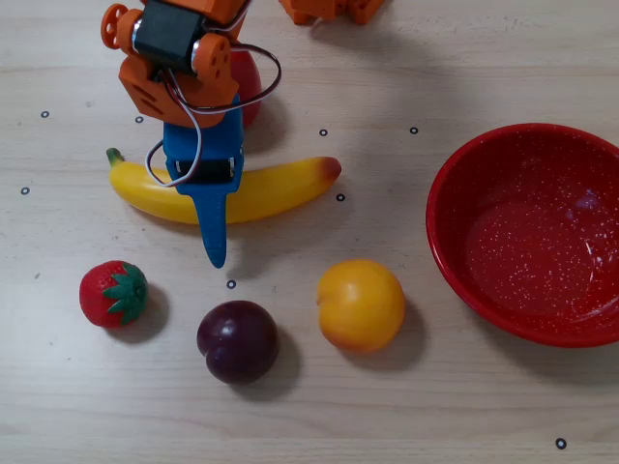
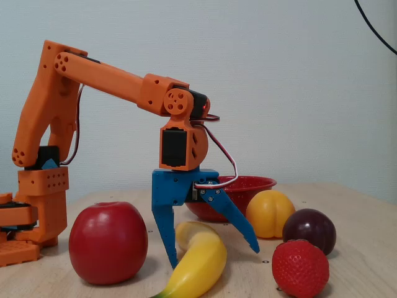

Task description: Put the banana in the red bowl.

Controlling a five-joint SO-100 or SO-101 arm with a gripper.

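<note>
Straddling the long glossy yellow plastic banana [image 2: 197,264] on the wooden table [image 1: 435,406], your blue two-finger gripper [image 2: 214,257] stands wide open; the speckled red bowl [image 1: 455,208] sits well apart.

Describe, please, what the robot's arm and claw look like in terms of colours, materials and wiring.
The arm is built from bright orange printed links with black servo motors set into the joints. The claw is blue, with two long tapering pointed fingers. Thin white and red cables loop from the wrist down to the claw.
</note>
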